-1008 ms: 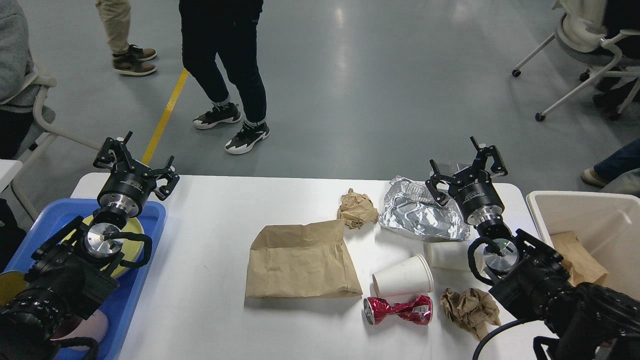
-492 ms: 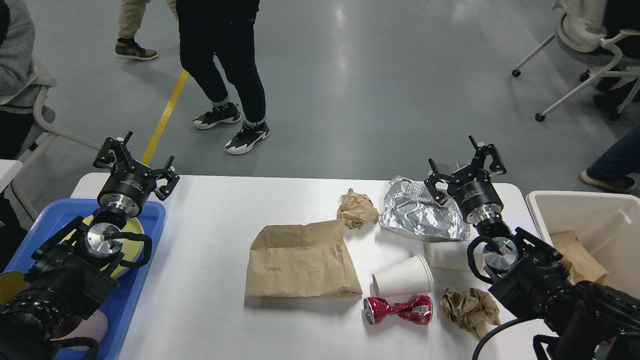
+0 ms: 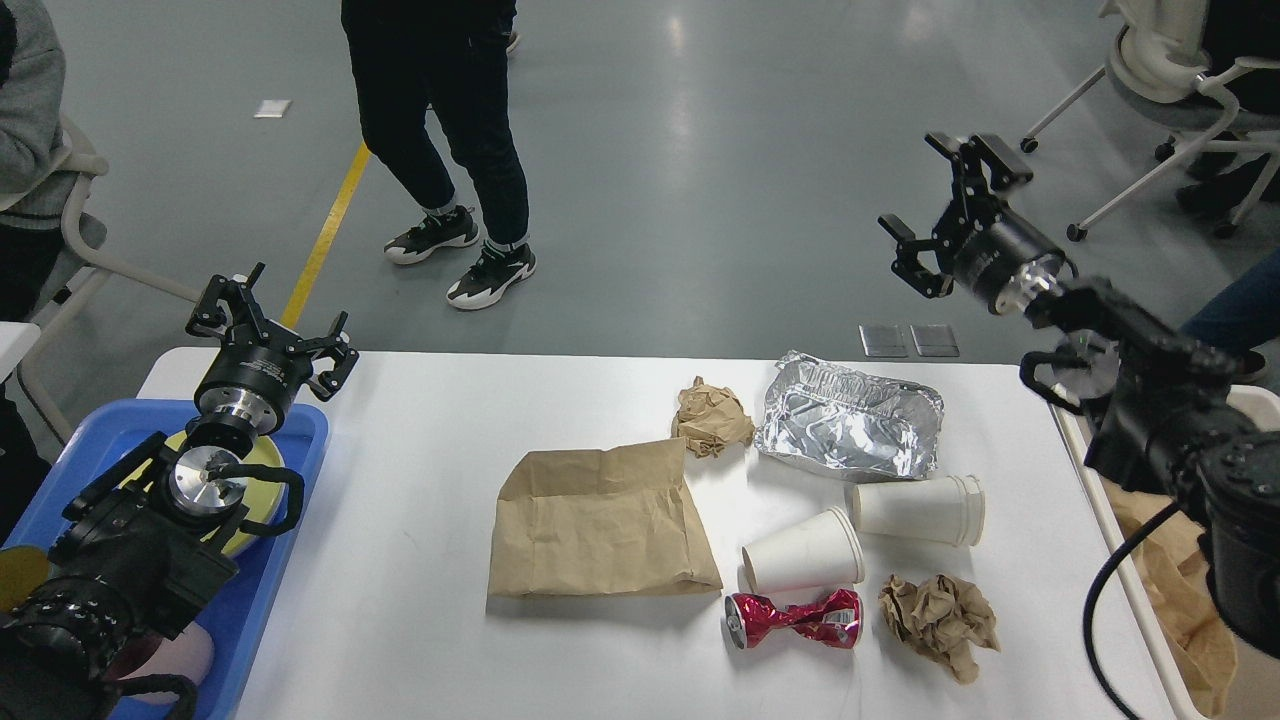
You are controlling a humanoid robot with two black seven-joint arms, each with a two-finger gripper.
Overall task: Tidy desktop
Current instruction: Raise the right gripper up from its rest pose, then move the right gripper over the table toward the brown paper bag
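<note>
The white desktop (image 3: 420, 420) holds a flat brown paper bag (image 3: 600, 520), a crumpled brown paper ball (image 3: 712, 418), a crumpled foil tray (image 3: 850, 430), two white paper cups lying on their sides (image 3: 805, 552) (image 3: 920, 509), a crushed red can (image 3: 795, 620) and another crumpled brown paper (image 3: 940, 620). My left gripper (image 3: 268, 325) is open and empty above the table's far left corner. My right gripper (image 3: 955, 205) is open and empty, raised high beyond the table's far right edge.
A blue tray (image 3: 290, 440) with a yellow plate (image 3: 262, 462) sits at the left under my left arm. A beige bin (image 3: 1120, 530) with brown paper (image 3: 1190, 590) stands at the right. A person's legs (image 3: 450, 150) and office chairs (image 3: 1170, 90) are beyond the table.
My right arm has lifted up and to the right, away from the foil tray, uncovering the second cup. The left arm has not moved. The people behind have shifted.
</note>
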